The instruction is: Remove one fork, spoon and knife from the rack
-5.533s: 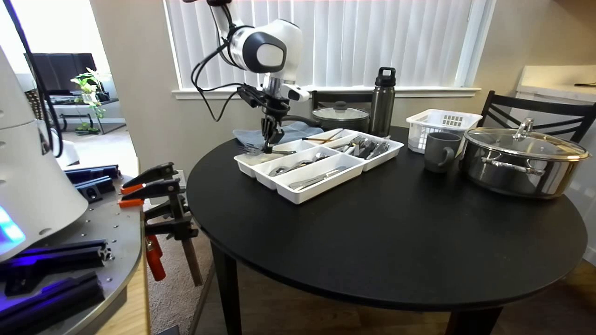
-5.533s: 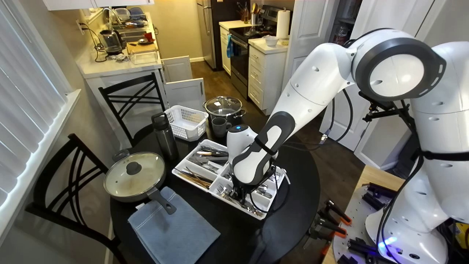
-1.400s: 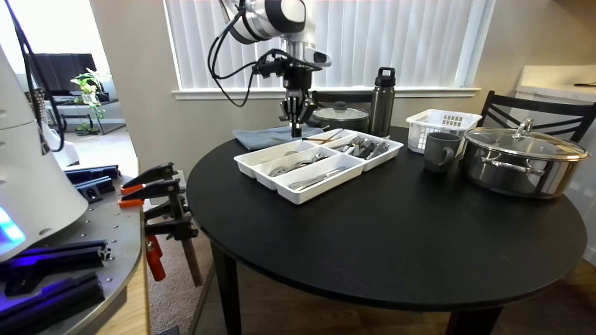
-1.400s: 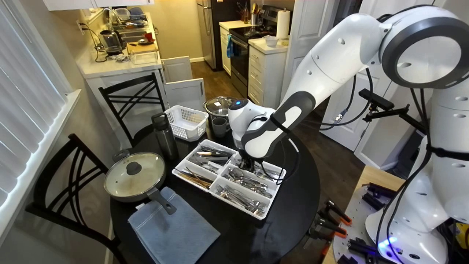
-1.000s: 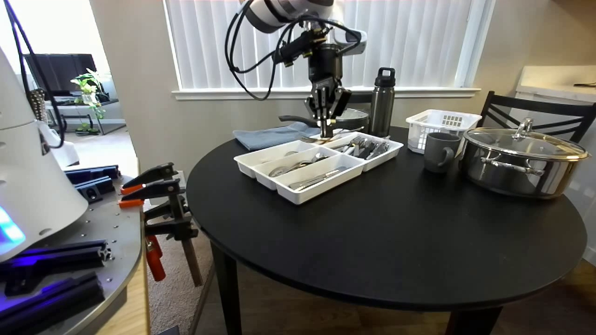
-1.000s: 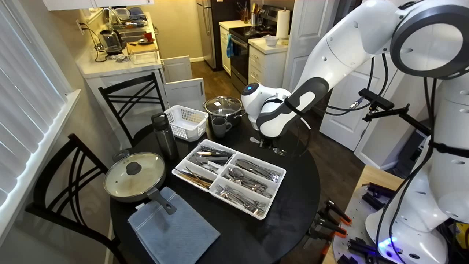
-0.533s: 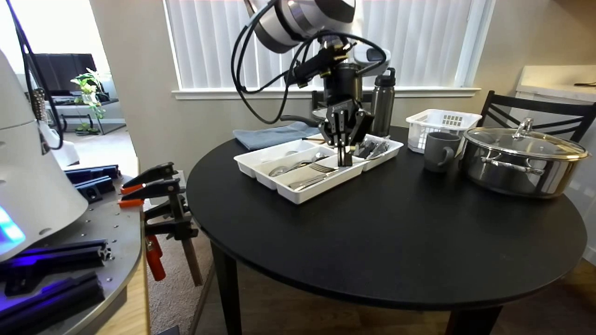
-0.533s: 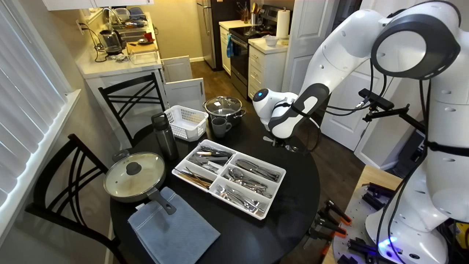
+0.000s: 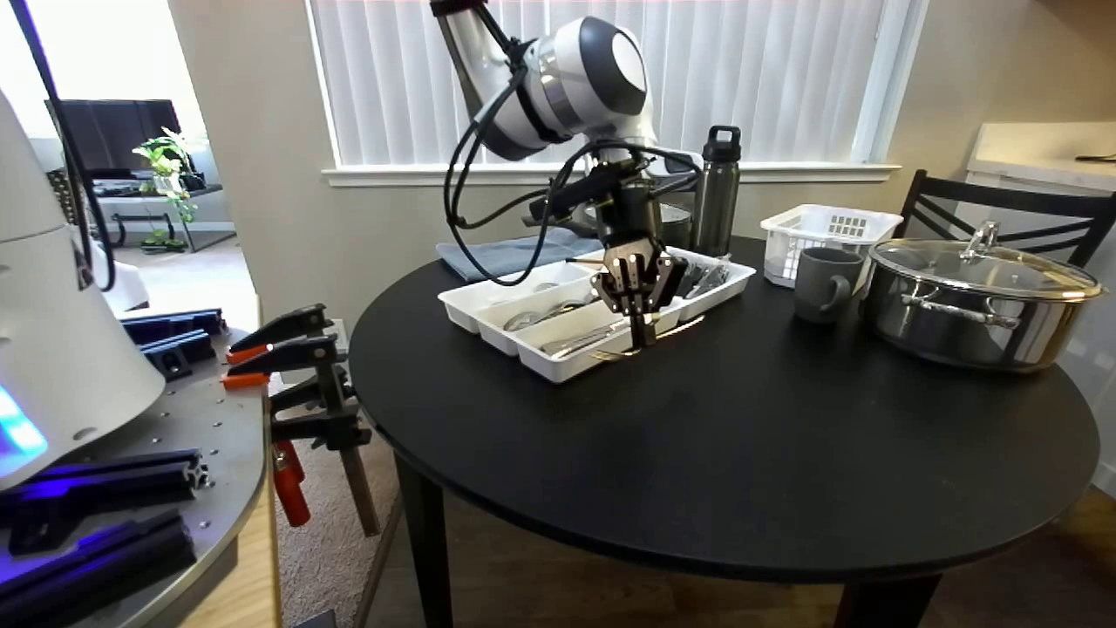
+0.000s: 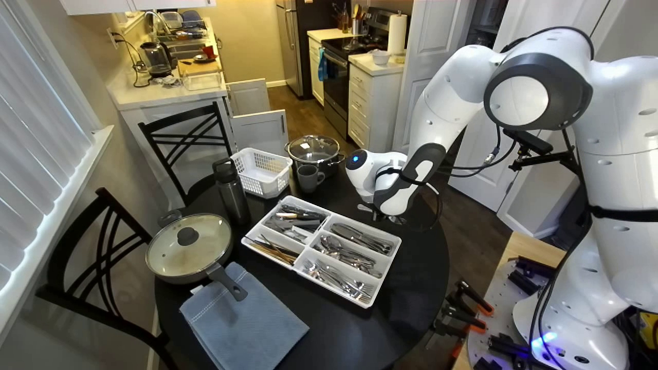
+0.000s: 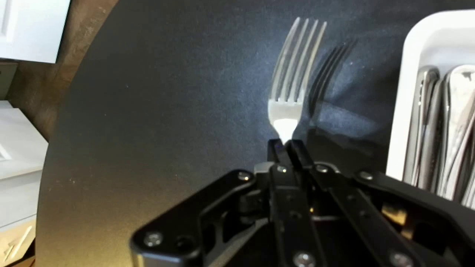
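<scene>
My gripper (image 9: 643, 336) is shut on a silver fork (image 11: 285, 111) by its handle, tines pointing outward in the wrist view. The fork also shows edge-on in an exterior view (image 9: 614, 354). It is low over the black table, beside the long side of the white rack (image 9: 571, 366); its shadow lies apart from it in the wrist view. The rack also shows in the wrist view (image 11: 402, 111). Knives (image 10: 360, 237) lie in the rack's compartment nearest the gripper, spoons (image 10: 331, 241) in the middle one, other forks (image 10: 336, 277) in the far one.
A grey mug (image 9: 826, 283), a steel pot (image 9: 976, 305), a white slatted basket (image 9: 828, 231) and a dark bottle (image 9: 717, 196) stand on the table (image 9: 741, 453). A lidded pan (image 10: 190, 246) and a blue cloth (image 10: 244, 318) lie on the rack's far side.
The gripper was down in the fork compartment. It has lifted out a fork, carried it across the rack, and lowered it beside the knife compartment. In the last half second it moved down.
</scene>
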Motion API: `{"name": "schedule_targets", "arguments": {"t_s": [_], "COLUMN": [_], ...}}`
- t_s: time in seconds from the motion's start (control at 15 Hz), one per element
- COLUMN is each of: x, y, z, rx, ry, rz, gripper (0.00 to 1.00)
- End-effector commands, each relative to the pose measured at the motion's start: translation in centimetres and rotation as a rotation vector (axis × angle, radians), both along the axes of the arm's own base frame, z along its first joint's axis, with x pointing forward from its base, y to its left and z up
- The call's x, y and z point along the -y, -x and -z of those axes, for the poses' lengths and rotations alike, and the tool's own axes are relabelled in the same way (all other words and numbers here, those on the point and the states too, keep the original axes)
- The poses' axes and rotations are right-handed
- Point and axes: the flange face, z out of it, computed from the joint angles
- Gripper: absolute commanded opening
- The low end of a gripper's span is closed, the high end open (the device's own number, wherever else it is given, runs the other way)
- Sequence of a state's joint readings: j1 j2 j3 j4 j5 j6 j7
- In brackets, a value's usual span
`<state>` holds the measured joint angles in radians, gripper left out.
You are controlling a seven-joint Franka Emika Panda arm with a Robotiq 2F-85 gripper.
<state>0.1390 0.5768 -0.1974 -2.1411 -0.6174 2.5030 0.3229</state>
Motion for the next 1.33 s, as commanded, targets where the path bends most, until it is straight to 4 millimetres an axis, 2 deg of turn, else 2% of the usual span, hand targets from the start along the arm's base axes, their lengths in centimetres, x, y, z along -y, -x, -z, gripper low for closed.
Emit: {"name": "schedule_targets", "arguments": {"t_s": [0.0, 0.27, 0.33, 0.47, 0.6, 0.8, 1.07, 1.27], "x": [-0.4, -0.3, -0.2, -0.1, -0.1, -0.5, -2.1, -5.0], "y": [-1.1, -1.4, -1.3, -1.3, -1.4, -1.4, -1.1, -0.1], "z": [0.8, 1.7, 1.8, 1.8, 1.4, -0.4, -4.7, -7.2], "rx": [0.054, 0.064, 0.066, 0.075, 0.085, 0.107, 0.125, 0.083], "ry": [0.035, 0.058, 0.062, 0.068, 0.066, 0.041, -0.067, -0.224], "rz": [-0.023, -0.026, -0.023, -0.018, -0.008, 0.006, 0.047, 0.083], "gripper": [0.02, 0.03, 0.32, 0.37, 0.5, 0.69, 0.95, 1.0]}}
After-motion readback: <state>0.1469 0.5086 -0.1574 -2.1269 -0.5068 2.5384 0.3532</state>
